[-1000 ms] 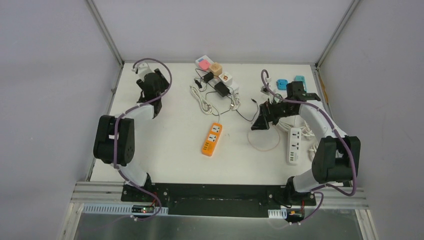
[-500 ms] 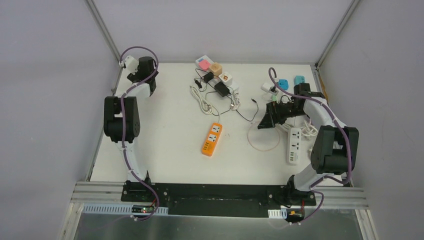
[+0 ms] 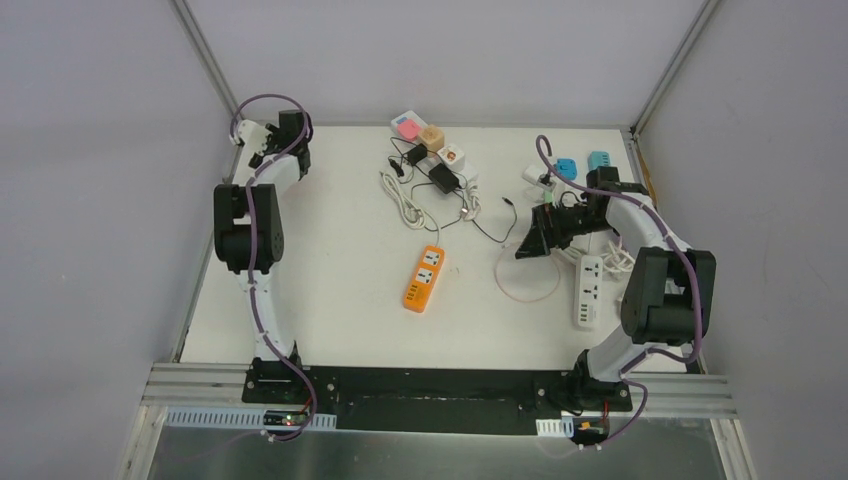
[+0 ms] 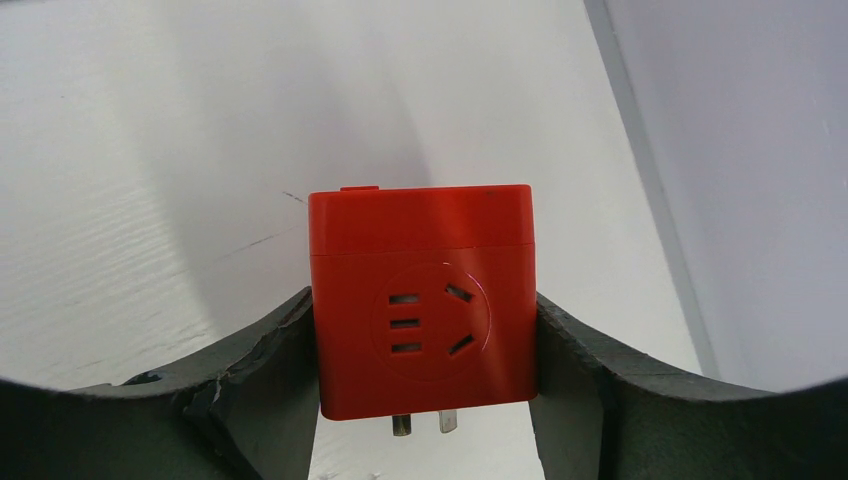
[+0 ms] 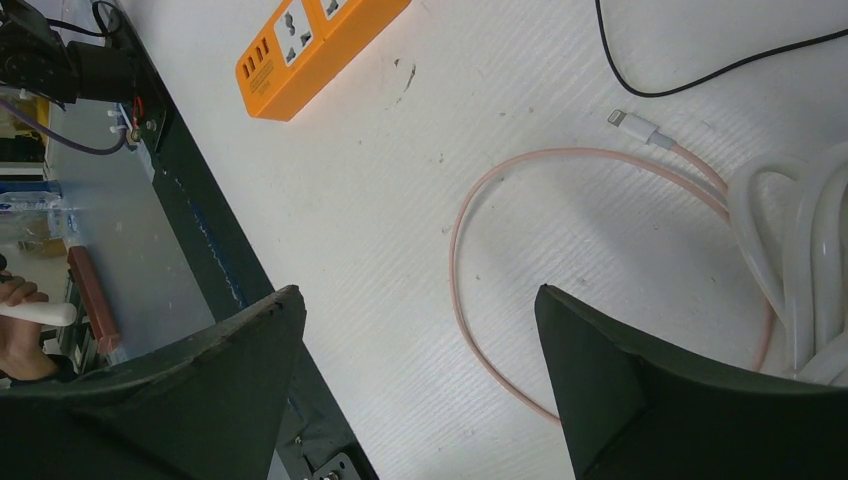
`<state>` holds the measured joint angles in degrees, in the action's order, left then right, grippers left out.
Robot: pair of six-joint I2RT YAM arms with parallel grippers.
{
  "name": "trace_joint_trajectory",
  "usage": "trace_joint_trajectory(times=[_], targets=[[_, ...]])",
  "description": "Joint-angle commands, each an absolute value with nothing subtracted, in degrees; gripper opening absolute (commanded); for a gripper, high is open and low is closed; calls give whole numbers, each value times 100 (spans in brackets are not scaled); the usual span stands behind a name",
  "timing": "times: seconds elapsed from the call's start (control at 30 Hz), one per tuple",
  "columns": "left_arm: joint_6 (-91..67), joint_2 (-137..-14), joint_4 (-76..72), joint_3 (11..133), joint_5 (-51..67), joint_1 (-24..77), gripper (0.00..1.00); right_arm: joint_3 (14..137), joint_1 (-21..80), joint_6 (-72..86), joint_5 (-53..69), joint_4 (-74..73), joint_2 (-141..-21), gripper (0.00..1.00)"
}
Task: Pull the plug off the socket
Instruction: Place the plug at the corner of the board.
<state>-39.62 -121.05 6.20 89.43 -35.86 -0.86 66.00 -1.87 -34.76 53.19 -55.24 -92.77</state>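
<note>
Left gripper (image 4: 424, 345): clamped on red plug cube (image 4: 420, 250), prongs bare between its fingers (image 4: 260, 400).
Change: left arm (image 3: 248, 225) has swung away; cube looks unplugged.
Right gripper (image 5: 420, 340): fingers apart, empty.

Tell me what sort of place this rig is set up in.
Probably a robotics lab test cell: white table boxed in by plain panels on aluminium posts, left arm and right arm bolted at its near edge, an orange power strip and white power strip lying out.

The orange power strip (image 5: 320, 40) is cut off by the top edge, the white cable (image 5: 832, 260) by the right edge, and the red plug (image 4: 422, 300) is partly covered at its sides by the fingers (image 4: 270, 370) of the left gripper (image 4: 425, 330).
</note>
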Motion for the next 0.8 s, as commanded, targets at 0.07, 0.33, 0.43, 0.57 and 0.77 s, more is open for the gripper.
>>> trace_joint_trajectory(times=[0.07, 0.33, 0.43, 0.57, 0.77], targets=[[-4483, -12289, 884, 9361, -3967, -156, 9, 6845, -220, -3661, 5445, -5570, -9342, 89], [-4667, -12529, 1061, 9571, -3975, -197, 10, 6854, -220, -3671, 5440, -5573, -9378, 89], [-4736, -12589, 1118, 9607, -3966, -224, 23, 6855, -220, -3674, 5424, -5576, -9380, 89], [-4787, -12680, 1244, 9709, -3917, -245, 33, 6847, -228, -3683, 5422, -5585, -9378, 89], [-4892, -12700, 1349, 9728, -3931, -272, 57, 6842, -246, -3683, 5411, -5582, -9386, 89]])
